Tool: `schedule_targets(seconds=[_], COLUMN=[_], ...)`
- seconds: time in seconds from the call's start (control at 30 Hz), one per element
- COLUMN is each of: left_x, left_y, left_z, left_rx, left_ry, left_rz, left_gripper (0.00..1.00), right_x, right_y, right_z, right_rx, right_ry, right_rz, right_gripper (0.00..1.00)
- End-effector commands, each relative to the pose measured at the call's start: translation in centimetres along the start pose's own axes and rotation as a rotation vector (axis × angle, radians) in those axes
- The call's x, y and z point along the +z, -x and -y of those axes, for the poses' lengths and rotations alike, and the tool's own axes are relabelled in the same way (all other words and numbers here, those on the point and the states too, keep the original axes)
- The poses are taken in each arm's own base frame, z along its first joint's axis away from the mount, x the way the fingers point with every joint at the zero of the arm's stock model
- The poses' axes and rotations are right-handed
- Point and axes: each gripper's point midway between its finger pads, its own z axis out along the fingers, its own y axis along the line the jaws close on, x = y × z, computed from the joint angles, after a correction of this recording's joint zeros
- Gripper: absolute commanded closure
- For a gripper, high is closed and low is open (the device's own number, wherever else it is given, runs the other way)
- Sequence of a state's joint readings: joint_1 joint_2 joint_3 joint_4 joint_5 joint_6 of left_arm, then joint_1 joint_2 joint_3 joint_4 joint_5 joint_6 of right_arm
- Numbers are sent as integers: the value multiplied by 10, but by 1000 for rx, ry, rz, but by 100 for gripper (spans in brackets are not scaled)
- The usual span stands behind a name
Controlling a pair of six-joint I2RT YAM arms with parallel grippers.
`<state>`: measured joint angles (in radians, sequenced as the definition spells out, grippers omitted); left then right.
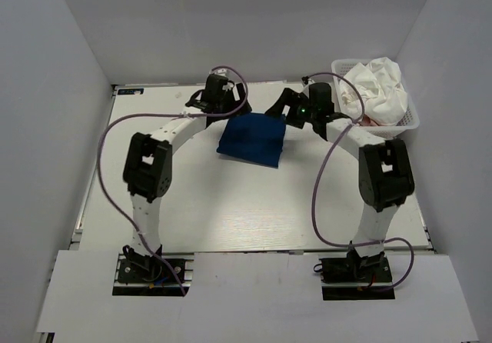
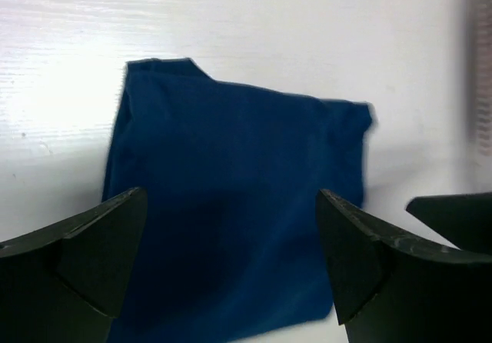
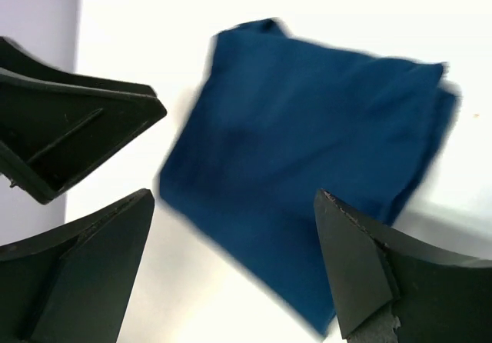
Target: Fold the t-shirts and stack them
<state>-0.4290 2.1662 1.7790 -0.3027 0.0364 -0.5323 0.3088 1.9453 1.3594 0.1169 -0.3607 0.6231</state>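
Navy t-shirt (image 1: 252,141) lies folded by the middle of the counter's (image 1: 231,212) far edge; left jaws and right jaws hang wide open above it, empty; next, I judge, grasp the folded navy t-shirt, leaving the white t-shirt (image 1: 377,85) in the far-right corner basket (image 1: 413,124)

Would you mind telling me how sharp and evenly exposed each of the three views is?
Top external: evenly lit and sharp, with only faint shadows on the table. Left wrist: the table glares to white, and the folded navy t-shirt looks slightly soft. Right wrist: the shirt's edges smear, likely motion blur, and the table is washed out too.
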Motion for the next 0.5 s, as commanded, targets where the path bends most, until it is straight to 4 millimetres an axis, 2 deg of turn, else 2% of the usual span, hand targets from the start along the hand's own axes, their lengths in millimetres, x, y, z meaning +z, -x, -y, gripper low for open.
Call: schedule_targets(seconds=[0.0,0.03,0.07,0.1,0.17,0.2,0.23,0.27,0.3,0.33,0.37,0.43,0.47], left_x=[-60,-64,-72,-66,-66,-60,-56,-52,-44,-41,-37,-31,-29], left_y=[1,-7,-8,-34,-57,-75,-84,-100,-112,-119,-121,-135,-133], left_z=[31,31,34,22,26,17,12,0,-14,-21,-24,-47,-55], left_rx=[9,-9,-17,-21,-25,-30,-33,-40,-44,-45,-45,-54,-59], left_ry=[-128,-144,-172,-158,-201,-186,-169,-127,-74,-47,-28,51,82], left_rz=[51,41,54,0,-59,-102,-129,-174,-200,-218,-224,-262,-261], left_gripper=[0,0,0,0,0,0,0,0,0,0,0,0,0], right_x=[-22,-25,-25,-25,-21,-22,-21,-20,-19,-20,-21,-24,-27], right_y=[-21,-46,-55,-68,-84,-92,-99,-114,-120,-126,-141,-151,-160], right_z=[-31,-33,-30,-25,-22,-18,-16,-5,1,6,24,38,51], right_rx=[-90,-64,-49,-3,16,36,45,62,62,71,101,112,124], right_ry=[62,93,100,96,128,126,128,104,91,79,38,-9,-60], right_rz=[-13,-67,-76,-104,-127,-143,-166,-199,-210,-223,-254,-272,-284], right_gripper=[10,10,10,10,10,10,10,10,10,10,10,10,10])
